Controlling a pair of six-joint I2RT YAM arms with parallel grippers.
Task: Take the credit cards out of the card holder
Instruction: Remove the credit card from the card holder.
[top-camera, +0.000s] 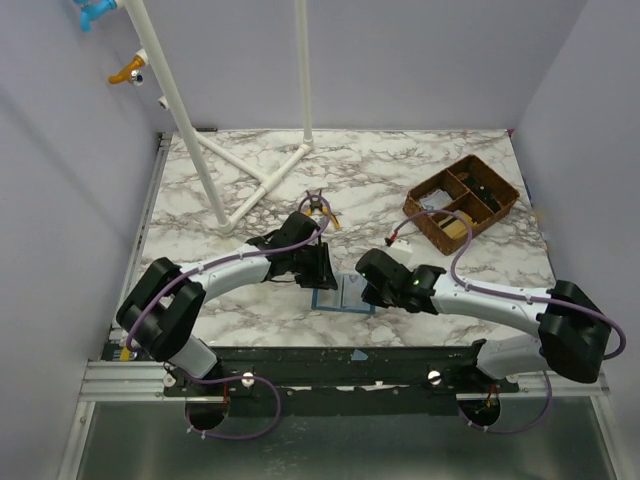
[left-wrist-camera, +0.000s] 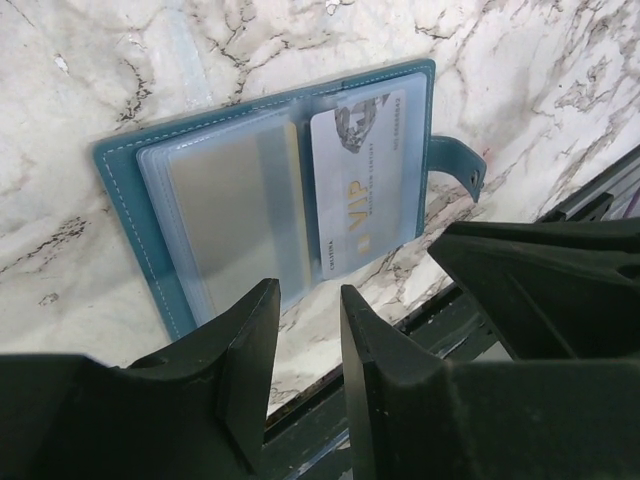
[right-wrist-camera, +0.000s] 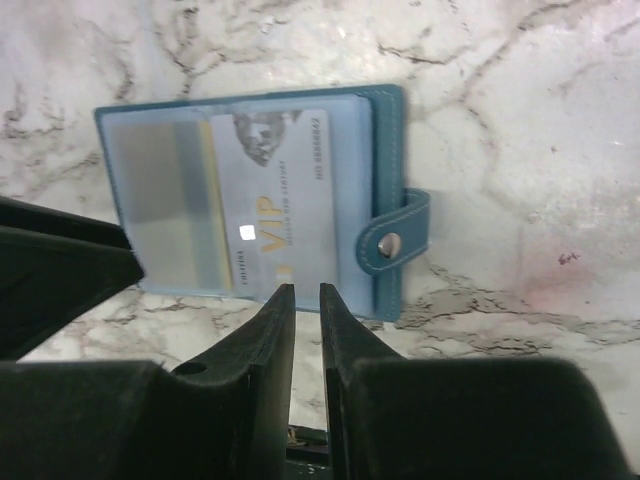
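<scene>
The blue card holder (top-camera: 343, 295) lies open and flat on the marble table near its front edge, between my two grippers. In the left wrist view the holder (left-wrist-camera: 120, 190) shows clear sleeves, with a pale VIP card (left-wrist-camera: 360, 180) in the right one and a greyish card (left-wrist-camera: 230, 210) in the left. The right wrist view shows the holder (right-wrist-camera: 385, 150), the VIP card (right-wrist-camera: 285, 195) and the snap strap (right-wrist-camera: 400, 235). My left gripper (top-camera: 322, 272) (left-wrist-camera: 308, 290) is open and empty, just short of the holder's edge. My right gripper (top-camera: 368, 285) (right-wrist-camera: 307, 288) has a narrow gap and is empty, with its tips at the holder's near edge.
A brown compartment tray (top-camera: 505, 200) with small items stands at the back right. A white pipe frame (top-camera: 262, 180) stands at the back left. The black front rail (top-camera: 350, 360) runs just below the holder. The other arm's finger shows in each wrist view.
</scene>
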